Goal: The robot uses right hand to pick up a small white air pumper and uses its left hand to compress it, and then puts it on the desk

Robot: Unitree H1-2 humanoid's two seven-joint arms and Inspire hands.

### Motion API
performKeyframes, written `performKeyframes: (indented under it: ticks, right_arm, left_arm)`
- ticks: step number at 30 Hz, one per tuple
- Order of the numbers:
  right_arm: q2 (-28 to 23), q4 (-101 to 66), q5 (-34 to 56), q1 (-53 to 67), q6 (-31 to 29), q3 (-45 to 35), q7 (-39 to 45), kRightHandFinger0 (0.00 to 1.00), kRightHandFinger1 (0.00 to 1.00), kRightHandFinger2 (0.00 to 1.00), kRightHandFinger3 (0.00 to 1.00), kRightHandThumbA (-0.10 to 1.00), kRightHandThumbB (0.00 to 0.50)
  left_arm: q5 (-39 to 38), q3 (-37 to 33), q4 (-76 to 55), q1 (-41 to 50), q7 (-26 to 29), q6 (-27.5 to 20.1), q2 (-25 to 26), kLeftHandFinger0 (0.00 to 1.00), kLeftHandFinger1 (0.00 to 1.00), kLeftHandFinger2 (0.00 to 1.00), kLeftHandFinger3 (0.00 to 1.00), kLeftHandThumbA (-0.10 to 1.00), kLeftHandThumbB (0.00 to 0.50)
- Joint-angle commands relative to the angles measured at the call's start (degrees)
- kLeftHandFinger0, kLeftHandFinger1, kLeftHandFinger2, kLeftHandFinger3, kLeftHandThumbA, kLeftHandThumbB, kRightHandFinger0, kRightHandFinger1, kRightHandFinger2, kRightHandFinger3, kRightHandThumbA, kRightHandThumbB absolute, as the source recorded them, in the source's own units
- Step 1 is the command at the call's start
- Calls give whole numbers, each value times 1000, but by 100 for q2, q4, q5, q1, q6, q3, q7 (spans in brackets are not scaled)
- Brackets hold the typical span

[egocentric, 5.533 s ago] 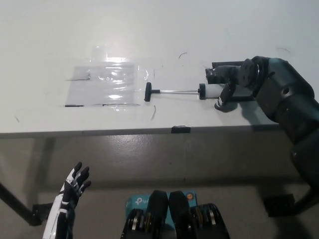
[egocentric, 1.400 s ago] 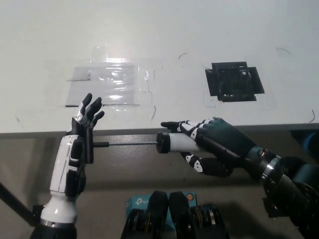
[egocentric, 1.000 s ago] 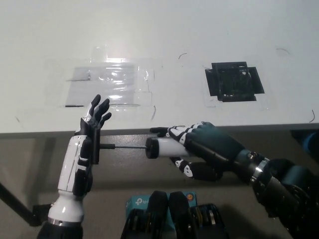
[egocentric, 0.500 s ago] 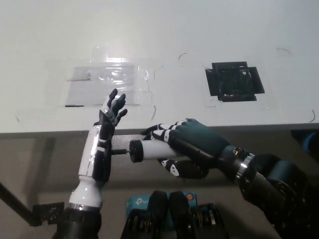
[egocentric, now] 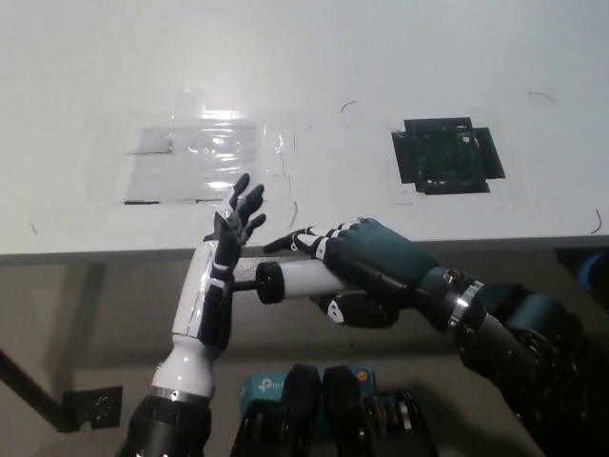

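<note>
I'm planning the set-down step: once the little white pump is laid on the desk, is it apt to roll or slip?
The air pumper has a round, smooth white barrel, so it would probably roll sideways. Held by the right hand alone, it likely weighs little. The desk looks flat and slick, offering little grip.

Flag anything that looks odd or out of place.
Nothing stands out. The right hand holds the pump level in front of the desk edge, the left hand flat against its plunger end. Tape patches lie flat.
</note>
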Motion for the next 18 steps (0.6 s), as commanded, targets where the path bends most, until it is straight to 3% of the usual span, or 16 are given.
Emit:
performKeyframes:
  ticks: [1, 7, 10, 13, 15, 18]
  right_arm:
    - [-52, 137, 116, -189, -412, -121, -243, 58, 547, 837, 873, -100, 146]
    - [-90, 244, 26, -216, -560, -170, -310, 42, 550, 812, 963, -100, 152]
    - [-197, 294, 85, -174, -689, -271, -379, 41, 544, 804, 963, -100, 156]
    - [-368, 206, 51, -180, -498, -365, -192, 42, 551, 822, 982, -100, 137]
    - [-491, 199, -11, -152, -458, -431, -205, 57, 563, 834, 988, -100, 150]
    - [-618, 186, -48, -180, -312, -525, -125, 75, 581, 855, 1000, -100, 143]
  left_arm:
    - [-48, -24, -34, 1, -6, -79, 4, 1000, 1000, 1000, 1000, 1000, 194]
    - [-197, 193, -172, 99, -45, -82, 285, 1000, 1000, 1000, 1000, 1000, 222]
    - [-356, 426, -296, 267, -89, -132, 571, 1000, 1000, 1000, 1000, 1000, 247]
    - [-410, 699, -321, 429, -60, -219, 825, 1000, 1000, 1000, 1000, 1000, 227]
    - [-492, 815, -286, 547, -63, -362, 916, 1000, 1000, 1000, 1000, 1000, 217]
    - [-549, 911, -424, 708, -74, -250, 995, 1000, 1000, 1000, 1000, 1000, 231]
